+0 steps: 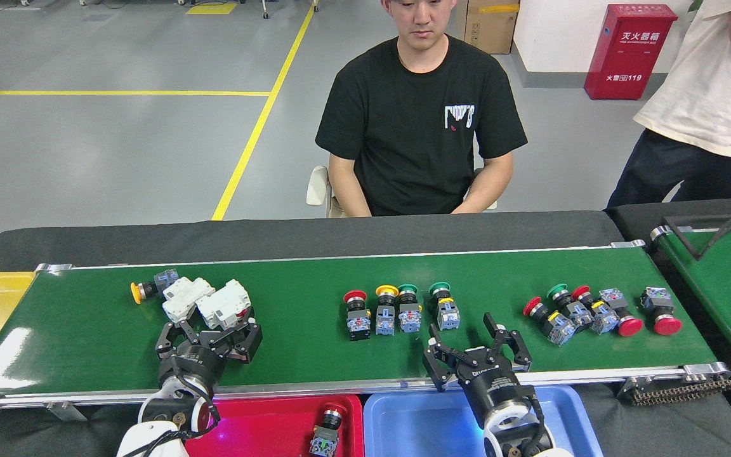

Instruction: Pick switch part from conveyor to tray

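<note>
**A:** You start at the left. Where is your left gripper [208, 331]?

**B:** It is over the near part of the conveyor [315, 362]. Its fingers [165, 337] are spread apart, with nothing between them. Just past the fingertips lie two white breaker blocks [207, 304], very close; I cannot tell if the fingers touch them. Beyond the blocks, to the left of the fingers, you see a yellow-capped switch [148, 289] on its side.

**A:** And under the arms?

**B:** Behind those fingers, towards you, is the red tray [264, 425] with one switch part [325, 431] inside. Beside it is the blue tray [416, 425].

**A:** The middle of the belt?

**B:** A row of four switches [397, 309] stands between the two grippers.

**A:** Your right gripper [474, 350]?

**B:** Its fingers [506, 336] are also apart and hold nothing. The green-capped switch [443, 306], last of the row, is just past the left finger. To the right of the fingers lies a cluster of switches [584, 310], and further right one red-capped switch [660, 311] alone.
</note>
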You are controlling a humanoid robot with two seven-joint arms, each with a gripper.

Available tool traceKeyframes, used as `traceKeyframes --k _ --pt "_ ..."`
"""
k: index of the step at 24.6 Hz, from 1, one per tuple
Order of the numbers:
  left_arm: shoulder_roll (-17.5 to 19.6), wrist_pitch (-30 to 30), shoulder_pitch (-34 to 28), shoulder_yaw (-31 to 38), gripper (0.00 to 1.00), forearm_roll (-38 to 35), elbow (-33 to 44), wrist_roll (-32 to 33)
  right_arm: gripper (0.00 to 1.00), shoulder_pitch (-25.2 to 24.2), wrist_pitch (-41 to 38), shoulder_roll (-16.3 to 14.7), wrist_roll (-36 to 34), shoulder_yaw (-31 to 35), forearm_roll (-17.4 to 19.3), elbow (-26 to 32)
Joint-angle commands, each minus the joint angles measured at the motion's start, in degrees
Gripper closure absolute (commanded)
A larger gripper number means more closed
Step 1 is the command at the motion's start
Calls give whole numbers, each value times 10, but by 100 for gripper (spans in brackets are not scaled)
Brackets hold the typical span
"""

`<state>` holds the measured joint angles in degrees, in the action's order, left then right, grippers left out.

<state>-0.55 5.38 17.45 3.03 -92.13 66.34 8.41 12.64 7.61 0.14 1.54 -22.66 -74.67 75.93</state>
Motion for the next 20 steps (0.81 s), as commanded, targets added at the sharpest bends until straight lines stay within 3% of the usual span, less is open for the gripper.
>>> traceKeyframes --k 1,5,6,8,9,10,11,12,14,20 --pt "2 -20 25 -1 0 -1 -14 -6 1 27 -10 13 5 -5 -1 -15" --pt "2 -55 58 -2 1 -1 -63 -10 1 91 -37 61 5 -6 -4 -122" --pt "3 -56 61 -3 5 -2 -69 -12 1 110 -38 69 5 -6 -3 -150" --pt "2 -49 58 -7 44 -1 -69 -12 5 135 -44 82 0 -7 -4 -196" --pt "2 -43 55 -11 70 3 -68 -13 15 142 -48 88 0 -7 -4 -206" --pt "3 -27 50 -15 83 5 -66 -13 37 144 -51 90 0 -7 -8 -207" --pt "-1 -4 44 -13 89 9 -57 -17 66 144 -58 89 0 -7 -14 -207" --pt "-2 14 36 -12 93 13 -38 -26 83 144 -73 88 2 -7 -15 -208" --pt "1 27 6 -14 95 16 0 -32 95 144 -107 86 5 -6 -14 -208" --pt "5 98 -77 -7 96 33 140 -32 99 124 -117 82 7 -6 -11 -167"
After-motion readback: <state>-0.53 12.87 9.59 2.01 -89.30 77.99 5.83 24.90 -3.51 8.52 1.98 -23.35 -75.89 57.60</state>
